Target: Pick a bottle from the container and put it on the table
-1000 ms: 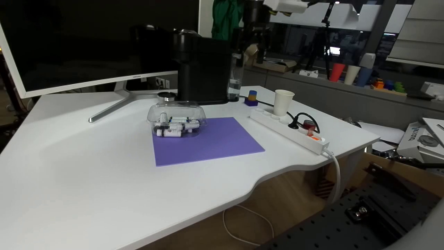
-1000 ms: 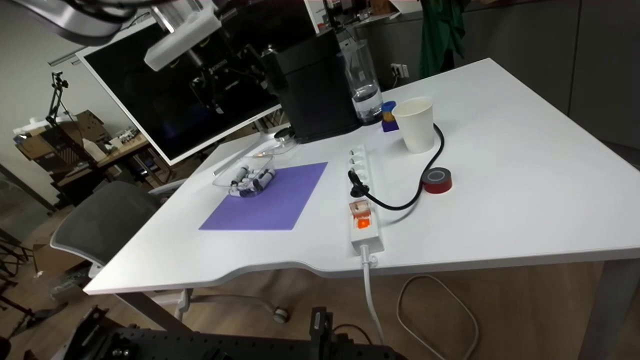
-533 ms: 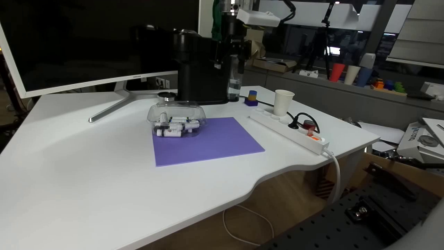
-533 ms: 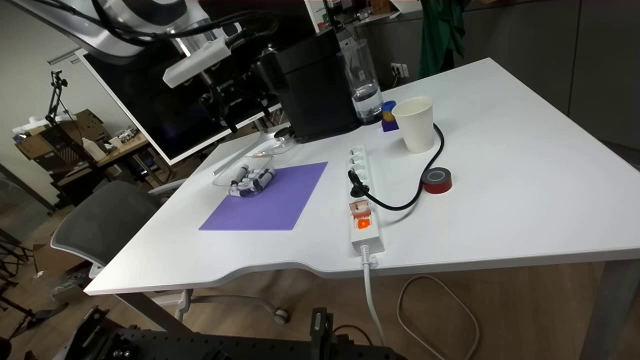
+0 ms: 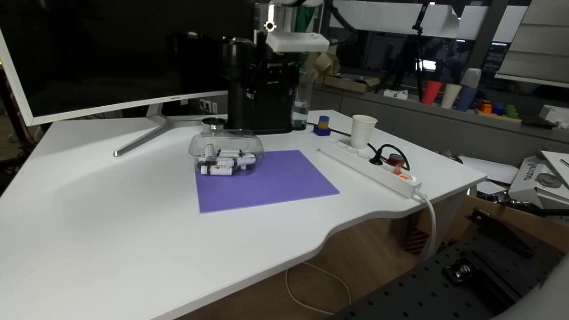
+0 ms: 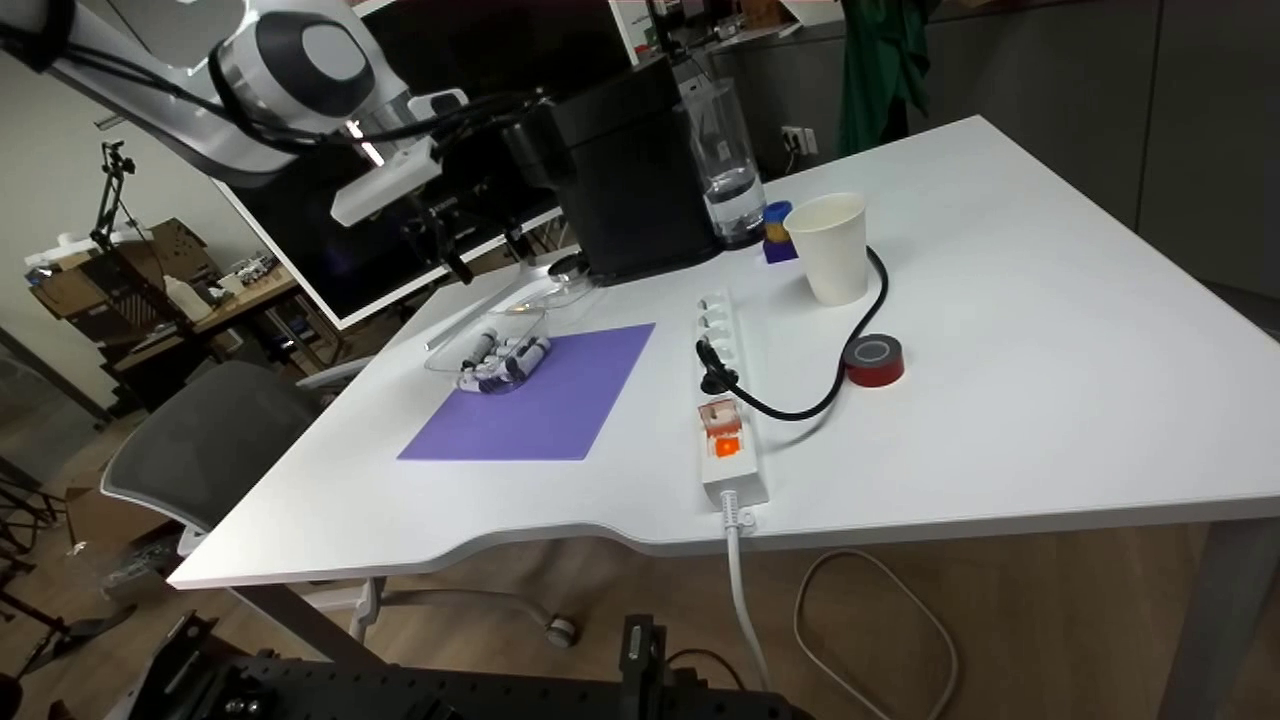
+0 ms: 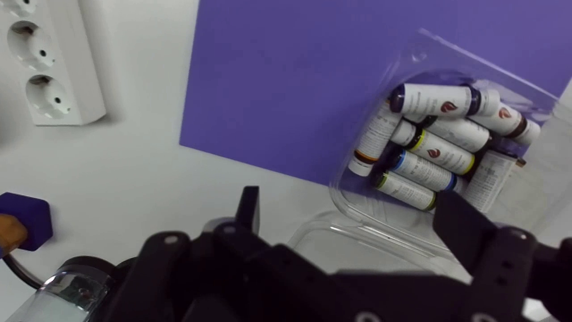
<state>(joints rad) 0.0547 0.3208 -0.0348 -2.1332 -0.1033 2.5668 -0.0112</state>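
Hand (image 7: 346, 197) moved nearer clear container (image 5: 235, 141); bottles (image 7: 444, 154) piled inside.

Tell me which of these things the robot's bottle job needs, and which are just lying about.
For the job:
bottles
clear container holding them
white table, where one should go
end effector, the grasping part

Just lying about:
power strip
white cup
tape roll
purple mat
black machine
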